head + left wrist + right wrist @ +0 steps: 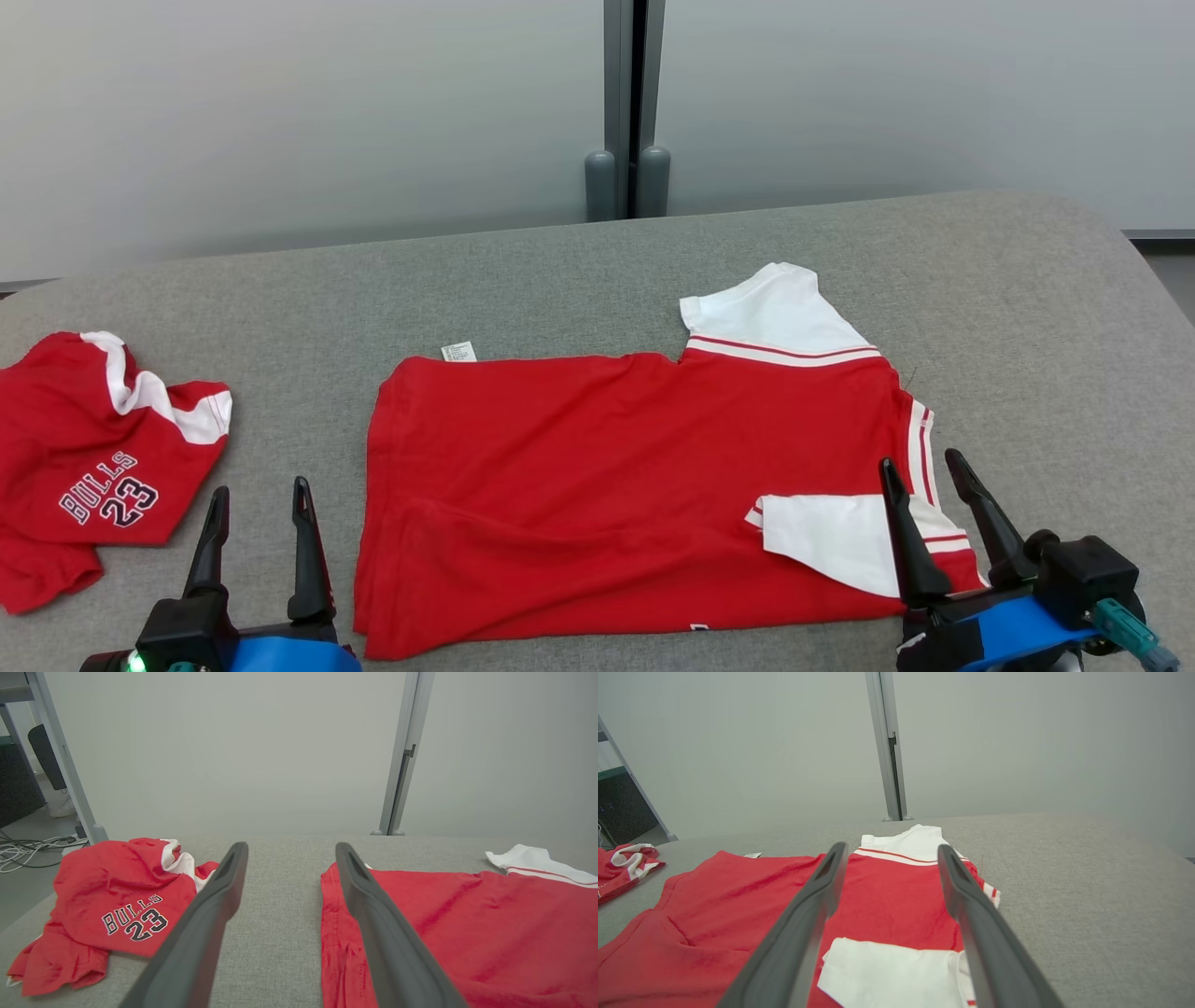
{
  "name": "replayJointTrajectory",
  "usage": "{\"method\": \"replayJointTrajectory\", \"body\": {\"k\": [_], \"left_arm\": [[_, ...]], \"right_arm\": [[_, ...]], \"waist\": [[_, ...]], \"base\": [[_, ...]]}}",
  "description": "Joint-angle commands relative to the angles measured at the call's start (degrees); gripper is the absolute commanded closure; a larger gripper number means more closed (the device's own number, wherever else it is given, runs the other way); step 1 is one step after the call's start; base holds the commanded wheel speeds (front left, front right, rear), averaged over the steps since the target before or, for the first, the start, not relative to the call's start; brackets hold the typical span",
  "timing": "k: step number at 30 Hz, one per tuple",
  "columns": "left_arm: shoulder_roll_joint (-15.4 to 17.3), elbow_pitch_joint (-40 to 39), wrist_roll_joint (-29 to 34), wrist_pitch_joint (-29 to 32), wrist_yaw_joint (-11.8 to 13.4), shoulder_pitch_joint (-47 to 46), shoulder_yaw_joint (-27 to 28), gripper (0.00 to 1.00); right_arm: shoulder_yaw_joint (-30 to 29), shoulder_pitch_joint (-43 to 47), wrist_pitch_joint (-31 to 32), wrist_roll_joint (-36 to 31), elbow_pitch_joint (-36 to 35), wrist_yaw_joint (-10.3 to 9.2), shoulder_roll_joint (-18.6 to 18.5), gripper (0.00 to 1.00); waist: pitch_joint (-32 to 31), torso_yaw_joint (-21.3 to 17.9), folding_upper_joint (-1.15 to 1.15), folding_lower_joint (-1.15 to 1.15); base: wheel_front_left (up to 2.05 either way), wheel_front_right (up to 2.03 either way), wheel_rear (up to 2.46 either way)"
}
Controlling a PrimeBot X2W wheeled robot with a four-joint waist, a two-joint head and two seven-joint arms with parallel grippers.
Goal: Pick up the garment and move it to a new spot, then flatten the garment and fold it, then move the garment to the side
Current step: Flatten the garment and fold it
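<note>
A red garment (597, 485) lies spread in the middle of the grey worktop (560, 280), mostly flat, with some soft creases near its hem side at 9 o'clock. One white sleeve (775, 313) with red stripes points out from the garment toward 1 o'clock. The other white sleeve (826, 537) is folded inward onto the red cloth near the corner at 4 o'clock. A small white label (458, 352) shows at the far edge of the garment, toward 11 o'clock.

The left end effector (260, 488) is at 7 o'clock in the head view. Its two dark fingers are spread apart and hold nothing. It is above bare worktop, just beside the hem edge of the garment.

The right end effector (920, 457) is at 5 o'clock, also spread wide and empty. Its fingers point over the folded sleeve and the striped edge of the garment; they do not touch the cloth.

A second red shirt (84, 448), printed "BULLS 23", lies crumpled at 9 o'clock near the edge of the worktop, apart from the garment.
</note>
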Motion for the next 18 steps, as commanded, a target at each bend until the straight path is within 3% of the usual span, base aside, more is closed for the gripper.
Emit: {"method": "replayJointTrajectory", "body": {"k": [1,11,18], "left_arm": [[0.0,0.1,0.2,0.0,-0.3,-0.6,0.0,0.0],[0.3,2.5,1.3,0.0,-1.2,-6.5,-0.4,0.0],[3.3,10.6,1.9,0.0,-3.8,-19.6,-2.3,0.0]], "right_arm": [[0.1,0.4,-0.2,-0.3,0.2,0.02,-0.1,0.0],[0.6,-5.5,-0.2,-0.6,2.8,0.02,-2.2,0.0],[3.3,-17.5,-0.1,-0.6,8.0,0.02,-6.0,0.0]], "waist": [[0.1,0.0,0.0,0.0],[2.3,-0.1,0.0,0.0],[6.4,-0.5,0.0,0.0]], "base": [[0.0,0.0,0.0],[0.0,0.0,0.0],[0.0,0.0,0.0]]}}
